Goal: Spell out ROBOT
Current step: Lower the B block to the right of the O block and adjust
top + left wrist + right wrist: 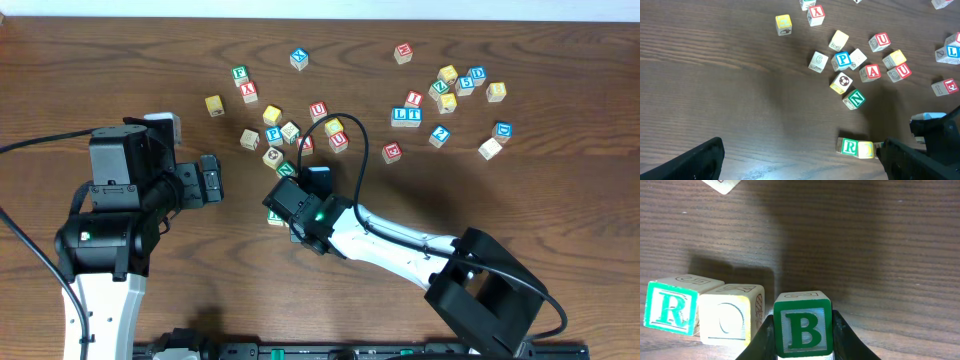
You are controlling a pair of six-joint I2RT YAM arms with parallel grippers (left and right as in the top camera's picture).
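1. Right gripper (803, 339): jaws were drawn in to a narrow gap and clamped on the B cube (803, 327), w/ one finger (762, 342) on each side face. The green B stood upright, facing the wrist cam. Whether the cube rested on the table (100, 60) couldn't be told.

2. Row pos.: the R cube (670, 311) sat at one end. The O cube (730, 316) (yellow face) touched it. The B cube was just beside the O cube w/ a thin gap, slightly nearer the cam than the other two. In the right wrist view the row read R-O-B.

3. Left gripper (801, 147): jaws were spread wide w/ nothing gripped. It hung over bare wood near the row, apart from it.

4. T cube (413, 115): blue print. It touched the L cube (400, 115) in the far scatter, well apart from the row.

5. The N cube (856, 98) (green) was the loose cube nearest the row. The P cube (842, 60) lay beyond it.
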